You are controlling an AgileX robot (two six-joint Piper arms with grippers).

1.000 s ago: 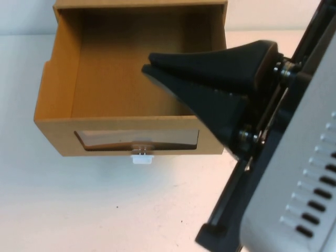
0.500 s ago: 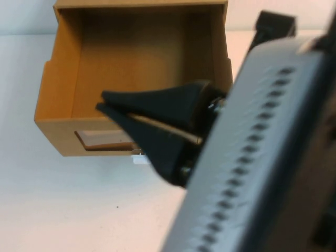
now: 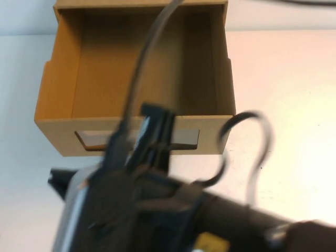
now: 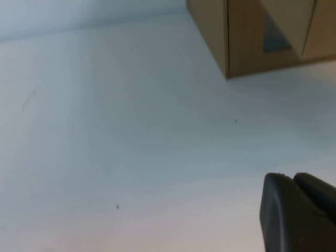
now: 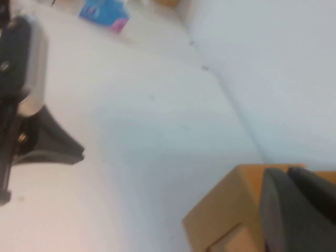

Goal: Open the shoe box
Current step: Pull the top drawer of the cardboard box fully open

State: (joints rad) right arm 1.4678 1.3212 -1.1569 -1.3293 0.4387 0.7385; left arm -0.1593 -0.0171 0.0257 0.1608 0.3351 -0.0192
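Up close, a dark robot arm (image 3: 142,210) fills the lower middle of the high view, smeared, with black cables (image 3: 252,118) looping up from it (which arm it is I cannot tell). Past it the shoe box (image 3: 55,89) sits on the white table (image 3: 294,79), taking up the upper left and centre of the frame. Its top is open to the camera, its brown cardboard walls stand upright, and a window is cut in its front wall. In the left wrist view the left gripper (image 4: 291,181) shows at the lower right, fingers pressed together on nothing, over bare table, with a box corner well apart at the upper right. In the right wrist view the right gripper (image 5: 287,176) shows at the lower right, closed and holding nothing, in front of a box corner; farther off, at the upper left, lies a small blue packet (image 5: 102,13)
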